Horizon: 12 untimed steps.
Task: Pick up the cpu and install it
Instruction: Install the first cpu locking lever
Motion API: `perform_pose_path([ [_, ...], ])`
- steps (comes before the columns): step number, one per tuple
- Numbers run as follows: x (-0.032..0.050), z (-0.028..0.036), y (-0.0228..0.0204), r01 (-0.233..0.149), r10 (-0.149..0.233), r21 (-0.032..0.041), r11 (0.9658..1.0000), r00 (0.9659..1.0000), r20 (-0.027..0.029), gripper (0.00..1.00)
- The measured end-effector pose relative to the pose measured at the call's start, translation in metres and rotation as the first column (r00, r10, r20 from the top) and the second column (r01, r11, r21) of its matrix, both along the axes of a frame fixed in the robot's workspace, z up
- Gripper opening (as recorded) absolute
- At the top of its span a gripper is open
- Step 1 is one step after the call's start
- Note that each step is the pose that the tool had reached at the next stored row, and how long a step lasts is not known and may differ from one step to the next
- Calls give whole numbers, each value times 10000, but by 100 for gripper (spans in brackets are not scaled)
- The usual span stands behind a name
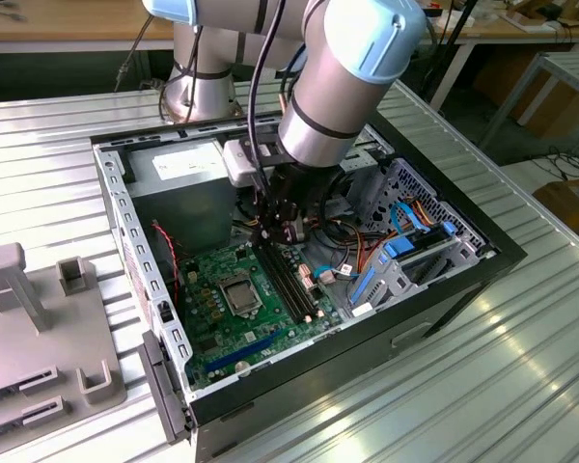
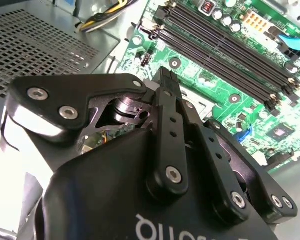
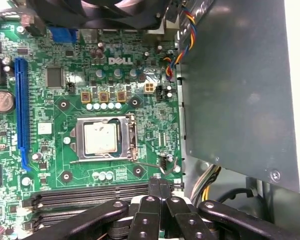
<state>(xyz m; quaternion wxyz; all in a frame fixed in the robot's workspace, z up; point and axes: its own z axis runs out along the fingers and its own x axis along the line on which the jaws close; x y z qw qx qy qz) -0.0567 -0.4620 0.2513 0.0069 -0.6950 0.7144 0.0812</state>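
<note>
The cpu (image 3: 100, 138) is a small silvery square lying in the socket on the green motherboard (image 3: 155, 115), with the hinged metal frame (image 3: 131, 137) down around it. In the exterior view the cpu (image 1: 239, 292) sits near the board's middle. My gripper (image 3: 159, 182) hangs above the long black memory slots (image 3: 90, 195), a short way from the socket, fingers pressed together with nothing between them. In the second wrist view the gripper (image 2: 165, 75) points at the board beside the slots. From outside, the gripper (image 1: 273, 236) reaches down into the open case.
The open computer case (image 1: 463, 280) stands on a ribbed metal table (image 1: 521, 367). A grey power supply box (image 3: 235, 85) rises beside the socket. Coloured cables (image 1: 367, 246) and a drive bay (image 1: 415, 260) fill the case's right in the exterior view. A grey fixture (image 1: 39, 328) stands at that view's left.
</note>
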Motion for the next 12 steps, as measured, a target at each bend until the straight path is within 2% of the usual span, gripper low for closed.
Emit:
perform_pose_path([
  [2,-3,-1,0,9,-10,213,9998,10000,54,11],
  [3,-4,0,1,11,-14,344,9994,10000,87,11],
  [5,-4,0,0,15,-22,530,9986,9999,135,11],
  [9,-14,0,3,29,-40,661,9978,9999,168,11],
  [12,-29,0,8,39,-54,791,9969,9998,185,11],
])
